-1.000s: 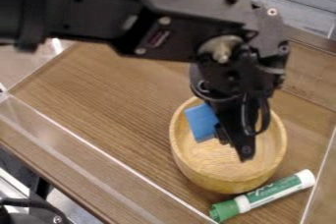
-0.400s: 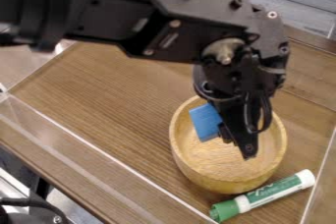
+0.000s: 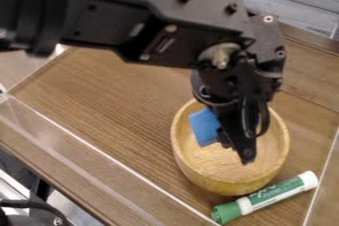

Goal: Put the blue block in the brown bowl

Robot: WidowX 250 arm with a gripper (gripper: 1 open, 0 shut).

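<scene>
**Block held over the bowl, release still to come**

Since the earlier frames the black arm has leaned slightly further across the top of the view, while the pincer [image 3: 236, 131] and its load have barely shifted. Nearest the camera, a green-and-white marker [image 3: 265, 198] lies close to the bench's [image 3: 93, 101] front right corner, just beside the bowl's rim. Behind it sits the brown bowl [image 3: 239, 170], towards the right side of the bench. The pincer reaches down into the bowl's mouth, its jaws closed part-way on the blue block [image 3: 203, 126], which hangs tilted inside the rim on the left, apparently above the bowl's floor; whether it touches the wood cannot be told.

The step in hand looks like the release. The risks appear small but real: if the jaws open unevenly the block could cling to one finger and be carried out on the retreat, or, dropped so near the left wall, it could bounce over the rim.
</scene>
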